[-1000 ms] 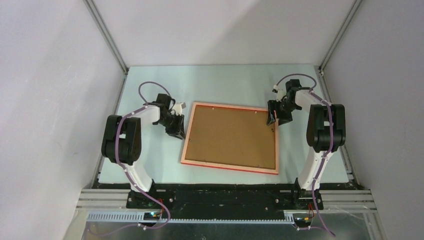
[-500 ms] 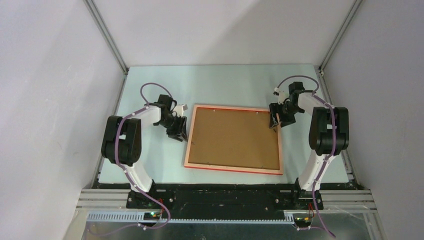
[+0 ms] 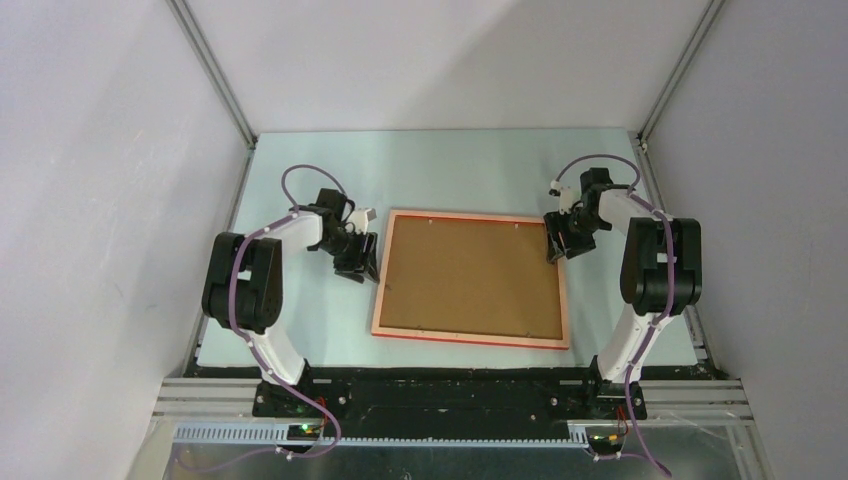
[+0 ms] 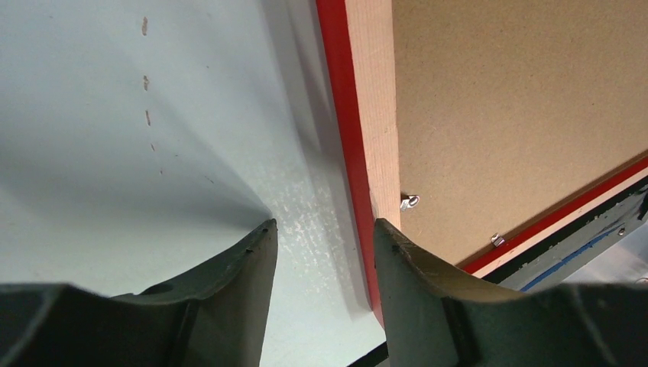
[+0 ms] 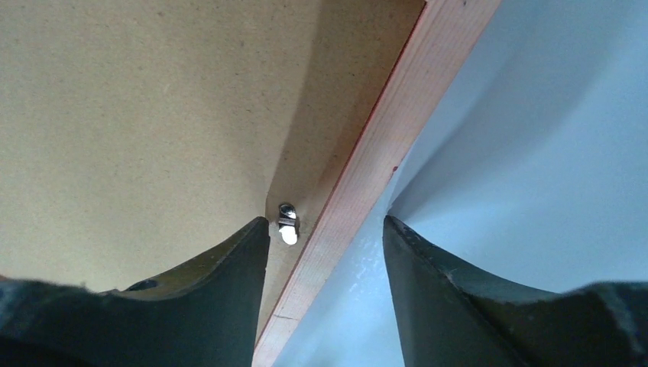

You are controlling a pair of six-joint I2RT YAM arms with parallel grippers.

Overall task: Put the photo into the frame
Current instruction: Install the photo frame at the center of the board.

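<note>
Top external view: both released, the left claw [image 4: 321, 229] and right claw [image 5: 327, 222] are flanking the frame [image 3: 470, 339] lying back-up on the desk [image 3: 450, 170], apparently to square it.

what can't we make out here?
- photo: in no view; the backing board covers the opening of the frame, so a print beneath cannot be told.
- frame front: face down in every view.
- left gripper: right finger is at the outer edge of the frame rim in the left wrist view; contact unclear.
- clips: mere specks in the top view.
</note>
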